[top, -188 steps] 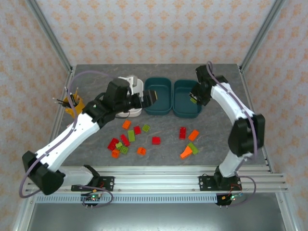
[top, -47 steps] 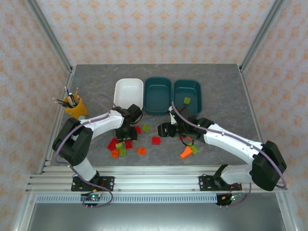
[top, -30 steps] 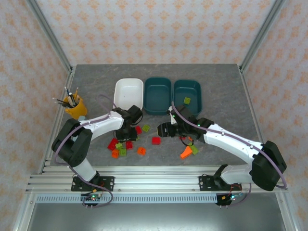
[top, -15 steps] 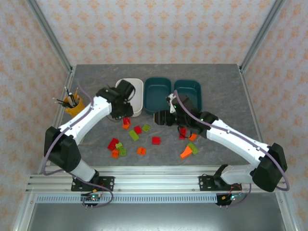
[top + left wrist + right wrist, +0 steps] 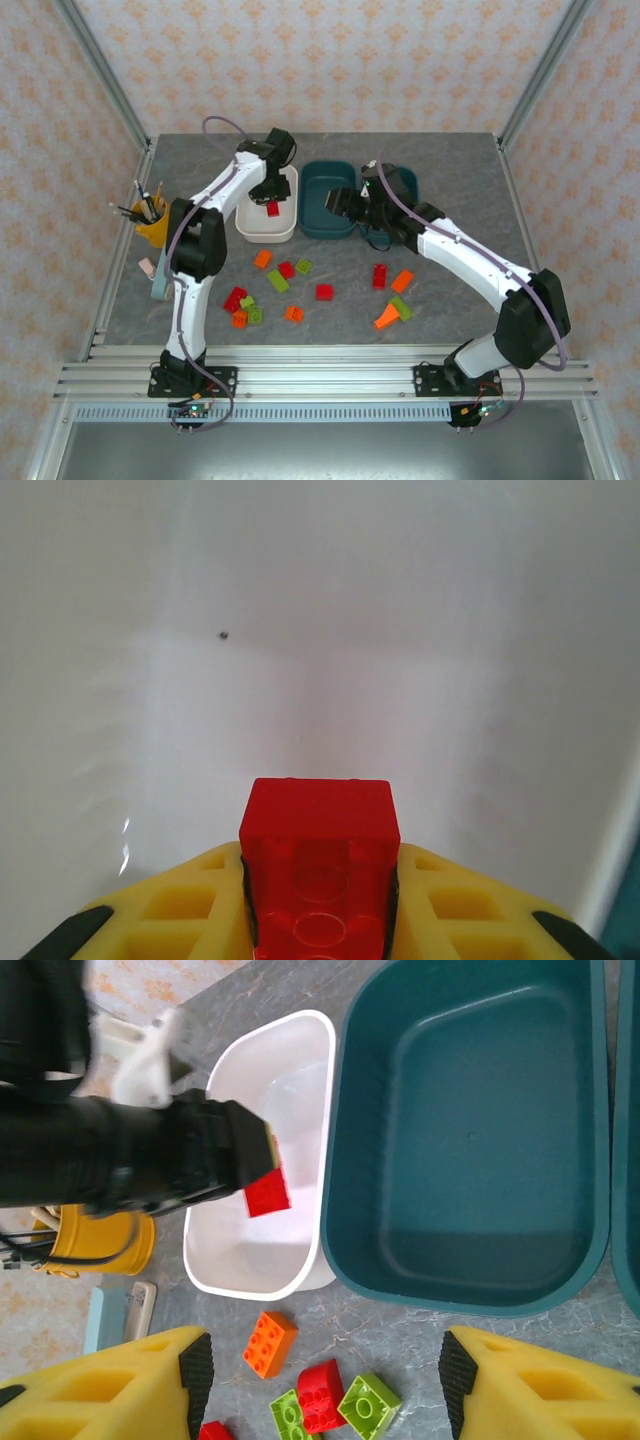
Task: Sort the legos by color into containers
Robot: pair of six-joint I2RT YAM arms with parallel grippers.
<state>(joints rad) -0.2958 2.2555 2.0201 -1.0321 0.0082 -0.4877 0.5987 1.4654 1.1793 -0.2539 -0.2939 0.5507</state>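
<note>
White tub [image 5: 320,590] bkgd; red lego [image 5: 320,820] partly cut off in left gripper [image 5: 318,905]

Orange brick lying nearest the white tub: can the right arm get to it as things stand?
Probably yes. The right gripper is open and empty, the orange brick lies uncovered on the table, and the left gripper is over the white tub holding a red brick.

Bright, even light, soft shadows; right wrist view partly motion-blurred
</note>
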